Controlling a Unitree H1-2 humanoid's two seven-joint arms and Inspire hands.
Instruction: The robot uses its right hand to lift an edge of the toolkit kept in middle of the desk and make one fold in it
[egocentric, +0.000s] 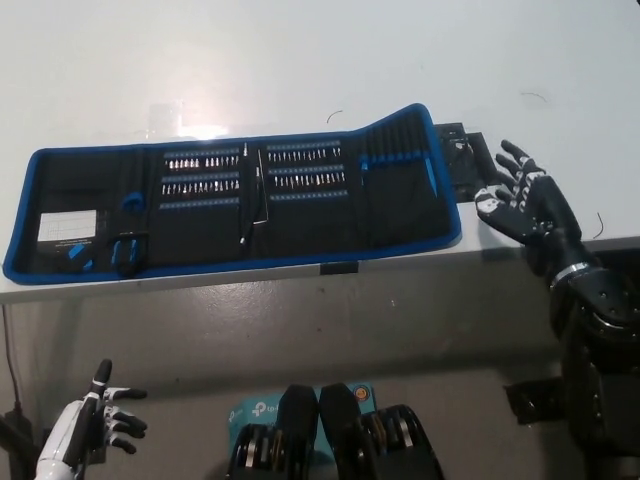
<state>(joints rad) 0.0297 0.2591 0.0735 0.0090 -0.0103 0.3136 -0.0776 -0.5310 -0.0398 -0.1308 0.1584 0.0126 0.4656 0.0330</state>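
The toolkit (235, 195) lies unrolled flat across the white desk (300, 60): a long black roll with blue trim, holding rows of small bits. Its right end rises slightly, and a black tab (468, 165) sticks out past it. My black right hand (522, 200) is open, fingers spread, just right of that tab and low over the desk's front right part. It holds nothing and stays apart from the toolkit. My white left hand (95, 418) hangs open at the lower left, below the desk.
The desk's front edge (330, 268) runs just below the toolkit, with grey floor beneath. A teal box (245, 410) lies on the floor at the bottom middle. Bare desk stretches behind the toolkit.
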